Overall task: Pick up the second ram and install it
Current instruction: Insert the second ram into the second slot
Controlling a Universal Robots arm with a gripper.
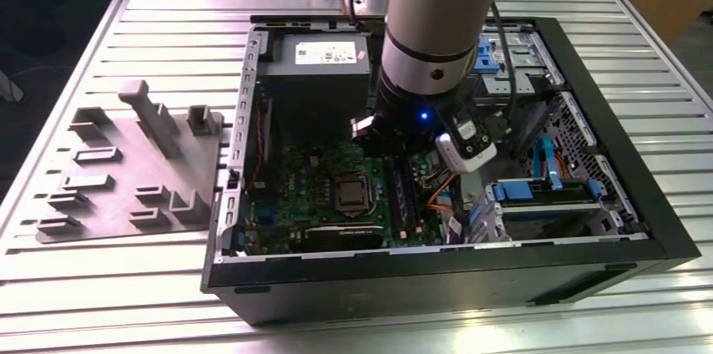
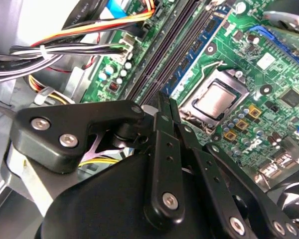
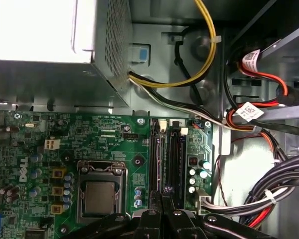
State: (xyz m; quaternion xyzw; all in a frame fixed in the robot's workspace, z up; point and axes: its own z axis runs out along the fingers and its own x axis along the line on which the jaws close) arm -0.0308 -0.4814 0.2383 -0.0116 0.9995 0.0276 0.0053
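Note:
The second ram (image 2: 196, 50), a bluish-green stick with dark chips, stands on edge among the long black slot rails (image 3: 174, 159) next to the CPU socket (image 2: 217, 97). My gripper (image 2: 165, 102) is shut, its two thin fingers pressed together, with the tips right at the stick's near end. Whether they touch it I cannot tell. In the first wrist view the gripper (image 3: 163, 198) hangs over one end of the slot rails. In the exterior view the arm's wrist (image 1: 429, 120) reaches down into the open computer case (image 1: 624, 204) over the motherboard (image 1: 323, 187).
A power supply (image 1: 317, 66) sits at the case's far end. Bundled cables (image 2: 65, 50) run beside the slots on the side away from the CPU. A drive cage (image 1: 546, 195) fills the exterior view's right. A grey holder tray (image 1: 134, 162) lies outside the case on the slatted table.

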